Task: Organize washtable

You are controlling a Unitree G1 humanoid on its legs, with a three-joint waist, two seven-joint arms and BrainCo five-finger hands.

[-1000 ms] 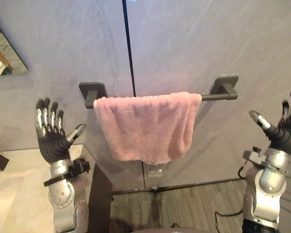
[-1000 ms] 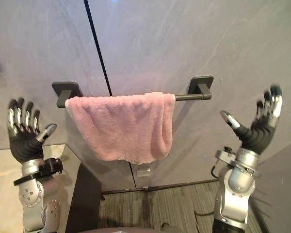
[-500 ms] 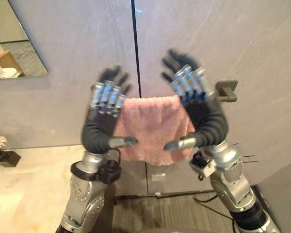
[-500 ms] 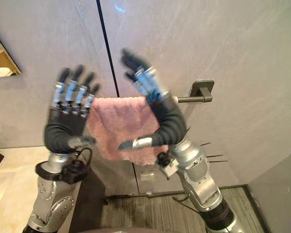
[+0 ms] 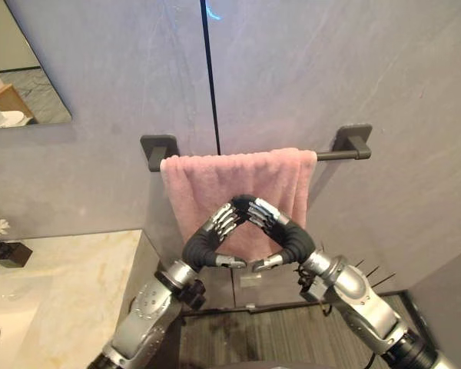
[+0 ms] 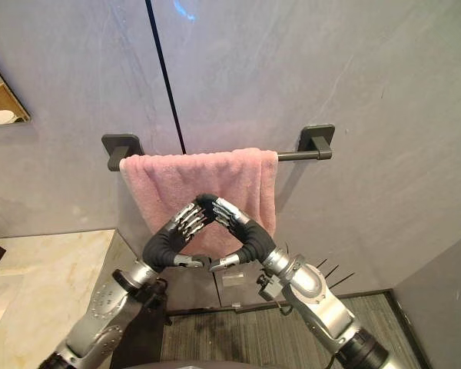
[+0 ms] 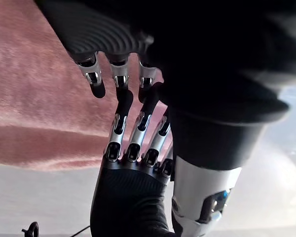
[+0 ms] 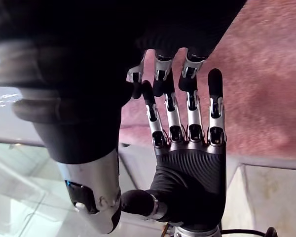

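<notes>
In the left eye view, the left robot hand (image 5: 206,247) and the right robot hand (image 5: 286,240) are raised with their fingertips meeting in a peak and their thumbs pointing at each other below. Both are released, fingers nearly straight, grasping nothing. The pink towel (image 5: 238,175) hangs just behind them, draped over the towel bar (image 5: 335,154) above the fingertips. Whether the fingers touch the cloth I cannot tell. A pale stone tabletop (image 5: 69,269) lies off to the outer side of the left robot hand.

The right eye view shows the same pose, with the towel's lower edge hanging level with the two thumbs.

In the left wrist view, this robot hand's own fingers (image 7: 95,79) reach toward the other's, and the dark tips overlap against the pink cloth beyond.

The right wrist view repeats it from the other side: fingers (image 8: 159,66) extended, tips crossing those of the left robot hand, towel behind.

The likely trouble is the fingers themselves. With tips this close, any closing or forward push could lace them together or jam them. If they then drag across the loose pile, they could snag it and slide the towel along or off the bar, since it only hangs there.
</notes>
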